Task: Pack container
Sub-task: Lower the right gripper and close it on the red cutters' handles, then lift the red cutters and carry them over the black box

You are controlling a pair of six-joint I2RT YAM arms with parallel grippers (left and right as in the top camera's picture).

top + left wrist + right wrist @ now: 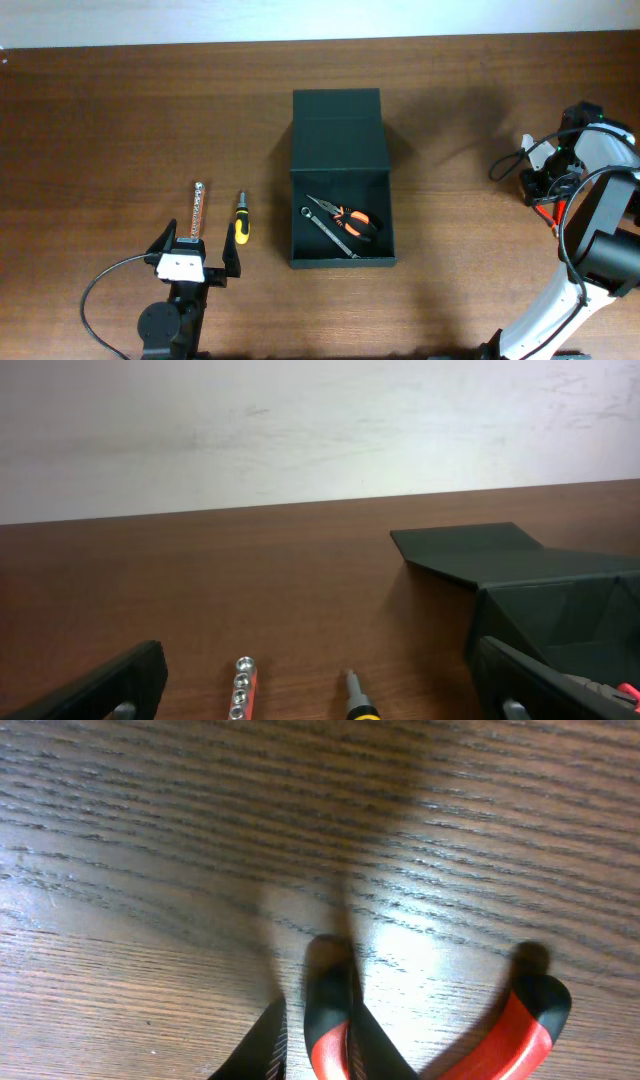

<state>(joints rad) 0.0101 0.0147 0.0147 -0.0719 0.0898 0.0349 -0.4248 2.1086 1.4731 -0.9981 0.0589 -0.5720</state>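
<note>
Right of the container (pixel 337 125), the right gripper (pixel 322 1030) is closing around a red-handled tool (pixel 520 1020).

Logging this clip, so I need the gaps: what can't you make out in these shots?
- Right gripper: right wrist view, bottom edge cuts its fingers; open or shut unclear.
- Red-handled tool: same view, only handle ends show; type unclear.
- Screwdriver: left wrist view, bottom edge cuts off its handle.

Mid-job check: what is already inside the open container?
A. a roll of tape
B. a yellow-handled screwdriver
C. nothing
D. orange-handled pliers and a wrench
D: the overhead view shows the orange-handled pliers and a slim wrench lying in the open container, while the screwdriver lies outside on the table.
</note>
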